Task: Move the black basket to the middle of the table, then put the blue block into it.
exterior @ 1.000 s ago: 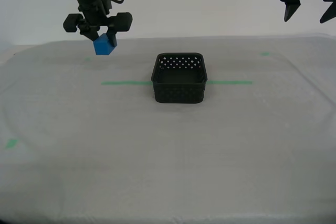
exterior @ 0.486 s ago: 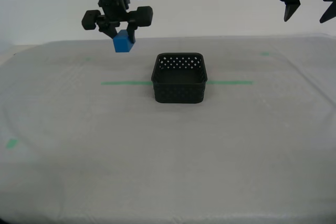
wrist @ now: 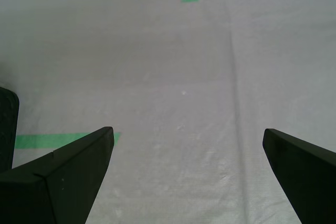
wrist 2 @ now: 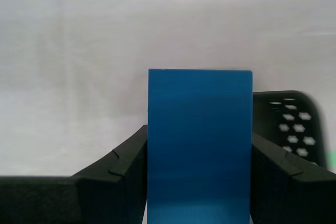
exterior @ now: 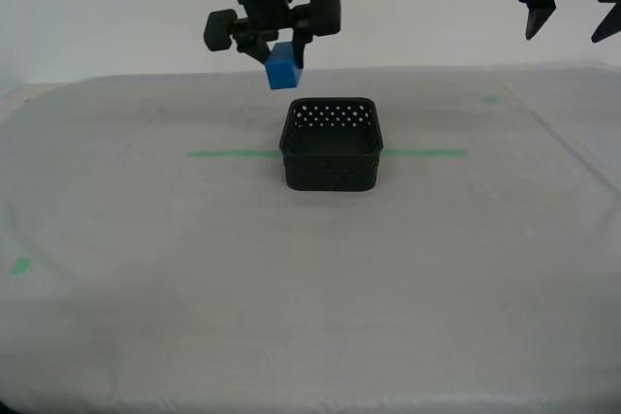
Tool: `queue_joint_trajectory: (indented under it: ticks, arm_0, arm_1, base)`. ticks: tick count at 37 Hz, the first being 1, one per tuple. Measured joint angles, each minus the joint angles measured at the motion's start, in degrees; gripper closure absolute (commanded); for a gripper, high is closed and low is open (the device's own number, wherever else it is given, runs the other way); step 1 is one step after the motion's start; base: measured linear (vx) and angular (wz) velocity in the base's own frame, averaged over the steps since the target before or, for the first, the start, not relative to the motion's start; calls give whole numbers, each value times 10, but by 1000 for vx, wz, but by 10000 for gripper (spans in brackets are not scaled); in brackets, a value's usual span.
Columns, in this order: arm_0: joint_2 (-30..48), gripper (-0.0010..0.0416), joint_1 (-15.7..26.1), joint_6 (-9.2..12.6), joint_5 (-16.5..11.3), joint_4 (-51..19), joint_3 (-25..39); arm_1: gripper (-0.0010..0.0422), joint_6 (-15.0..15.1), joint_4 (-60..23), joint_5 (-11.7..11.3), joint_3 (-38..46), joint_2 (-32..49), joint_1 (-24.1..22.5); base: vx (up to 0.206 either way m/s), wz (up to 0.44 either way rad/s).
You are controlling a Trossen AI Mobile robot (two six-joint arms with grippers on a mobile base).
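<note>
The black basket [exterior: 330,144] stands on the table [exterior: 310,278] over the green tape line, near the middle in the exterior view. My second gripper [exterior: 281,57] is shut on the blue block [exterior: 283,67], holding it in the air just above and behind the basket's far corner on the exterior view's left. In the second wrist view the blue block [wrist 2: 199,145] fills the space between the fingers [wrist 2: 121,177], with a corner of the basket [wrist 2: 291,129] beside it. My first gripper [exterior: 572,26] hangs open high at the exterior view's right, its fingers [wrist: 63,177] wide apart over bare sheeting.
A green tape line [exterior: 233,153] runs across the table under the basket. Small green marks sit at the exterior view's left front [exterior: 19,265] and far right [exterior: 490,99]. A white wall stands behind the table.
My second gripper has carried the blue block toward the exterior view's right, from well to the left of the basket to just above its far left corner. My first gripper and the basket have not moved.
</note>
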Motion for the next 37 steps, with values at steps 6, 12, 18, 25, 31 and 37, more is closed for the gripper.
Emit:
queue_joint_trajectory:
  ticks: [6, 12, 18, 25, 31, 37]
  arm_0:
    - [0, 7, 0, 0, 0, 0, 0]
    - [0, 7, 0, 0, 0, 0, 0]
    - [0, 7, 0, 0, 0, 0, 0]
    - [0, 7, 0, 0, 0, 0, 0]
    - [0, 7, 0, 0, 0, 0, 0]
    - [0, 7, 0, 0, 0, 0, 0]
  arm_1:
    - [412, -16, 5, -10, -1, 0, -31]
    - [412, -25, 5, -17, -2, 0, -57]
    - [412, -40, 4, -39, -3, 0, -78]
    - [412, -74, 4, -45, -10, -1, -91]
    - [412, -94, 16, -46, -35, -1, -97]
    - [412, -90, 31, -48, -53, -1, -99]
  base:
    - [0, 0]
    - [0, 0]
    - [0, 0]
    - [0, 0]
    - [0, 0]
    - [0, 0]
